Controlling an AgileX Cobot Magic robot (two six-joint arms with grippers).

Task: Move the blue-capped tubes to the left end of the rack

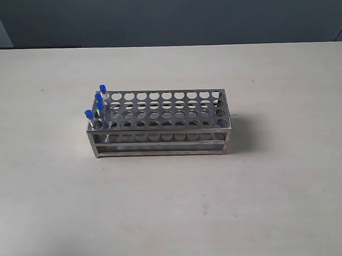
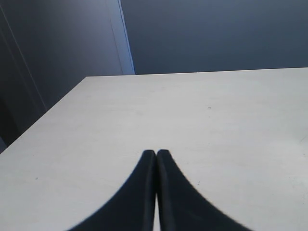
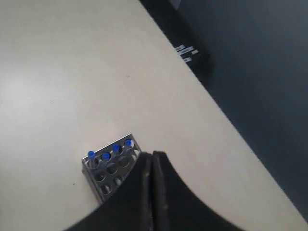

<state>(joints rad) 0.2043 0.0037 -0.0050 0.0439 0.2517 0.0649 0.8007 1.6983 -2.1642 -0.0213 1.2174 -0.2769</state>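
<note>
The shiny steel rack (image 1: 159, 125) stands in the middle of the pale table. Several blue-capped tubes (image 1: 99, 103) stand upright in the holes at its left end; the other holes show nothing in them. Neither arm appears in the exterior view. In the right wrist view my right gripper (image 3: 152, 155) is shut and holds nothing, high above the table, with the rack (image 3: 108, 175) and the tubes' blue caps (image 3: 116, 148) small below and partly hidden behind the fingers. My left gripper (image 2: 156, 153) is shut and holds nothing, over bare table.
The pale table (image 1: 287, 185) runs back to a dark wall (image 1: 172, 17). The right wrist view shows the table's edge (image 3: 226, 120) with dark floor beyond it. A lighter vertical panel edge (image 2: 126, 38) stands behind the table's far corner.
</note>
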